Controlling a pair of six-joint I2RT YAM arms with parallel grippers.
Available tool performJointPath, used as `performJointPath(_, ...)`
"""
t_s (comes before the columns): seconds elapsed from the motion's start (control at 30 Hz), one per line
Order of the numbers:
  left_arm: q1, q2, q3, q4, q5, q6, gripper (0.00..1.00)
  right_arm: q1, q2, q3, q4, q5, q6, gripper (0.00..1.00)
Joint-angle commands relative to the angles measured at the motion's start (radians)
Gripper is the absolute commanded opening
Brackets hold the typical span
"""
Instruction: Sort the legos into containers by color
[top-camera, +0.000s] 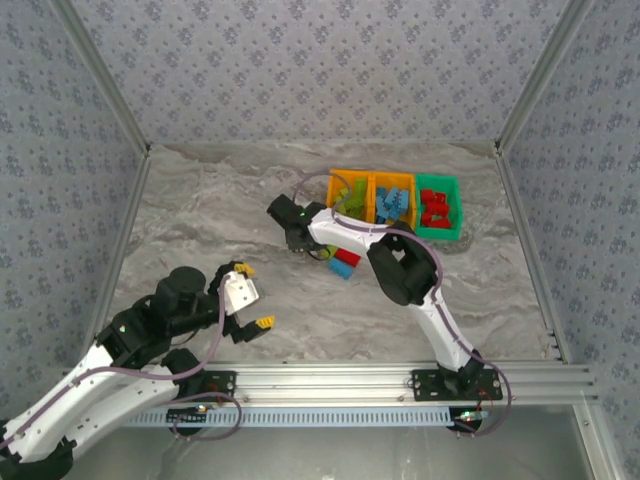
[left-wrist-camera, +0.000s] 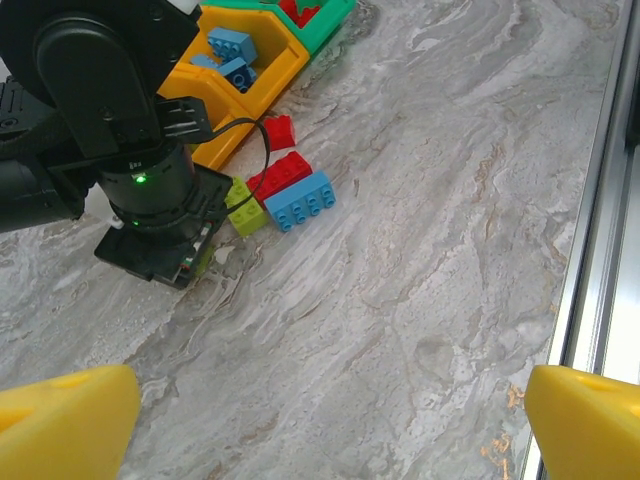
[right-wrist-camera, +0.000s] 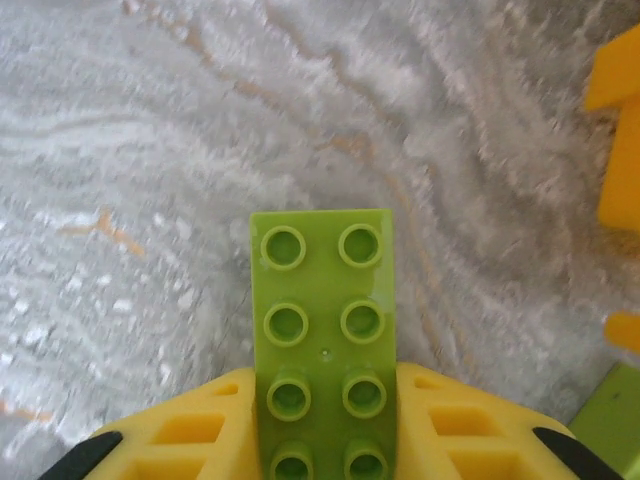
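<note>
Pinching the near end of a lime green brick (right-wrist-camera: 322, 300), the right gripper (right-wrist-camera: 323, 400) sits low over the table (top-camera: 200, 200), just beside a loose blue brick (left-wrist-camera: 300, 200) and near the 3 containers (top-camera: 350, 172). Most of the brick juts past the fingers, so I'd say it could swivel or slip when lifted. The left gripper (top-camera: 250, 297) hangs wide open, well apart.

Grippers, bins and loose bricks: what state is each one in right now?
left gripper: open, holding nothing
right gripper: shut on held lime brick
outer orange bin: upright, holds lime bricks
middle orange bin: upright, holds blue bricks
green bin: upright, holds red bricks
small red brick: loose on table
long red brick: loose on table
blue brick: loose on table
loose lime brick: on table, unsorted
</note>
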Motion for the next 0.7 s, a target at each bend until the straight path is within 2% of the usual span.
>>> performJointPath(0.0,0.008,-0.009,-0.009,0.018,0.042,-0.006,0.99,0.032,-0.105,-0.088,-0.001,-0.027,-0.017,0.30)
performJointPath(0.17,0.012,-0.012,-0.010,0.036,0.049,-0.011,0.99,0.039,-0.348,-0.241,0.088,0.064,-0.035,0.29)
performJointPath(0.3,0.024,-0.012,-0.014,0.045,0.047,-0.018,0.99,-0.023,-0.463,-0.300,0.124,0.160,-0.084,0.29)
performJointPath(0.43,0.028,-0.006,-0.015,0.049,0.047,-0.026,0.99,-0.147,-0.403,-0.244,0.123,0.147,-0.148,0.29)
performJointPath(0.57,0.032,-0.003,-0.019,0.052,0.031,-0.035,0.99,-0.230,-0.265,-0.112,0.098,0.098,-0.199,0.31)
performJointPath(0.67,0.031,0.001,-0.021,0.054,-0.007,-0.053,0.99,-0.256,-0.194,-0.015,0.053,0.098,-0.217,0.39)
